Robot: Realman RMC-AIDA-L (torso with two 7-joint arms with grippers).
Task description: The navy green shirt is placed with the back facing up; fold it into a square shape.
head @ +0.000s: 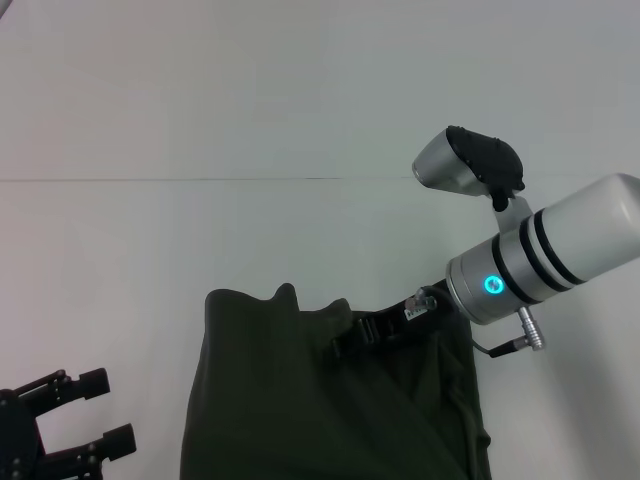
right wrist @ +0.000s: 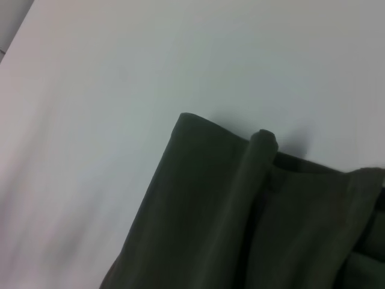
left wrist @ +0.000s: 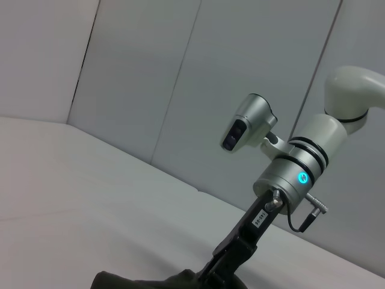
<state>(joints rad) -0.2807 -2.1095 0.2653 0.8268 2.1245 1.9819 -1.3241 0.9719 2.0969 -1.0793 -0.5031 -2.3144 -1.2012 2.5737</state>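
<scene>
The navy green shirt [head: 300,400] lies on the white table, partly folded, with its far edge rumpled into a small raised fold. My right gripper [head: 352,340] reaches in from the right and sits on that far edge, closing on the fabric. The left wrist view shows the same right gripper [left wrist: 218,270] angled down into the shirt [left wrist: 138,281]. The right wrist view shows a shirt [right wrist: 210,211] corner and a rolled fold lying on the table. My left gripper [head: 100,410] hovers above the table at the left of the shirt, open and holding nothing.
The white table [head: 200,230] extends beyond the shirt, with a thin seam line across it. The right arm's silver wrist with its lit ring [head: 492,284] hangs over the shirt's right side. Grey wall panels [left wrist: 180,90] stand behind the table.
</scene>
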